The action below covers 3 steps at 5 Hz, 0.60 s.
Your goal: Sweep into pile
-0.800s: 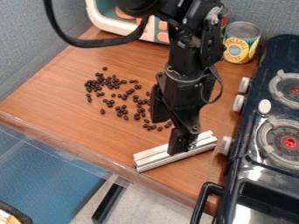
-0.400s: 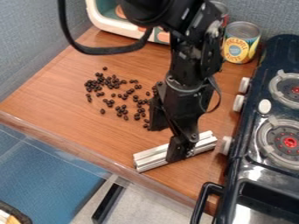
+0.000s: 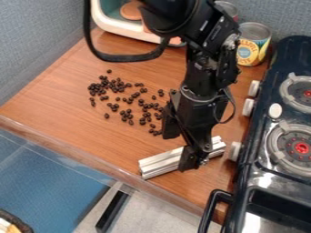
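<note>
While the beans (image 3: 112,85) are strewn loosely over the middle of the tabletop (image 3: 67,109), the bar (image 3: 159,164) is set slantwise between them and the stove (image 3: 273,200), near the front edge. The end effector (image 3: 182,153) is held over the bar with its fingers spread well apart; one is seen in front of the bar's right half, the other on the side toward the beans, and nothing appears to be gripped. The bar, ridged and apparently metal, should be found stiff, fairly light for its bulk, a little slick, and hardly fragile. It is best taken across its narrow width, near the middle, so that its long side can be kept level and pushed as a blade. The beans look hard, light and prone to roll, so a low, slow stroke would be called for; with haste they could be scattered or ridden over. As for numbers, one bar and one end effector are counted, along with two cans (image 3: 253,48), two burners (image 3: 302,148) and four pale knobs (image 3: 248,107); the beans run to several dozen, too closely bunched in places for an exact count.
</note>
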Each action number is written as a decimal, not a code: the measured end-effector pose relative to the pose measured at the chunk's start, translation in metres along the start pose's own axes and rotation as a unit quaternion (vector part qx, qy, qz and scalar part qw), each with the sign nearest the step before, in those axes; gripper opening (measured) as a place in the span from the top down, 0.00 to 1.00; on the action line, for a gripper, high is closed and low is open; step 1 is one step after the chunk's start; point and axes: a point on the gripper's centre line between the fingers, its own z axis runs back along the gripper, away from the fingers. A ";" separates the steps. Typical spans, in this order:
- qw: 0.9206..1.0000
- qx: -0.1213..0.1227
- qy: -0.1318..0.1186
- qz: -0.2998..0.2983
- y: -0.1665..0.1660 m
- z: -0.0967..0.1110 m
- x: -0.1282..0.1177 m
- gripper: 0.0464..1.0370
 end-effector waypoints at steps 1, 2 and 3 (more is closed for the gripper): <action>1.000 -0.001 0.004 -0.016 0.002 -0.006 0.004 0.07; 0.999 -0.006 0.016 -0.028 0.002 -0.011 0.005 0.36; 0.999 -0.007 0.032 -0.033 0.002 -0.016 0.002 0.67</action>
